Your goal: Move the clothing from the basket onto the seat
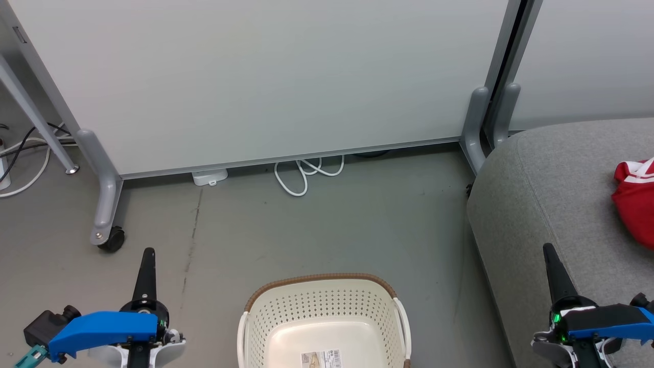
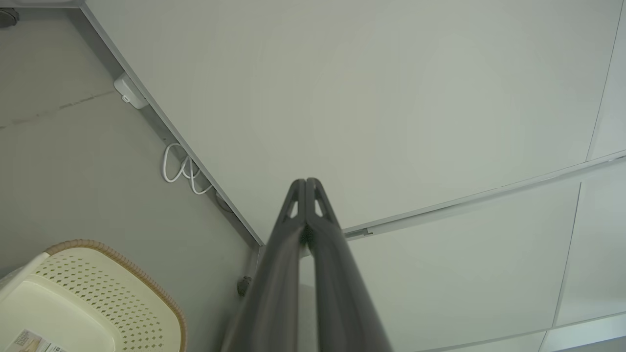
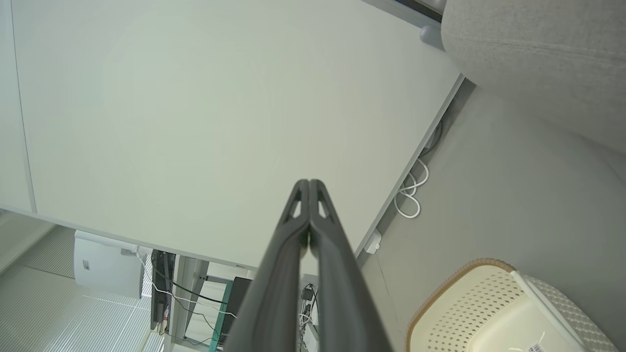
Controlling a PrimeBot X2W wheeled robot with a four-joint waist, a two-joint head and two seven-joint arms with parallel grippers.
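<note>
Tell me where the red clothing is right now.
In the head view, the red clothing lies on the grey seat at the picture's right edge, beyond the right gripper.

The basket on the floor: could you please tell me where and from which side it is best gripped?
Probably by a white side handle, coming down from above: the basket stands upright and open, and each handle arcs clear of its perforated side, leaving a gap that a finger could slip into.
</note>
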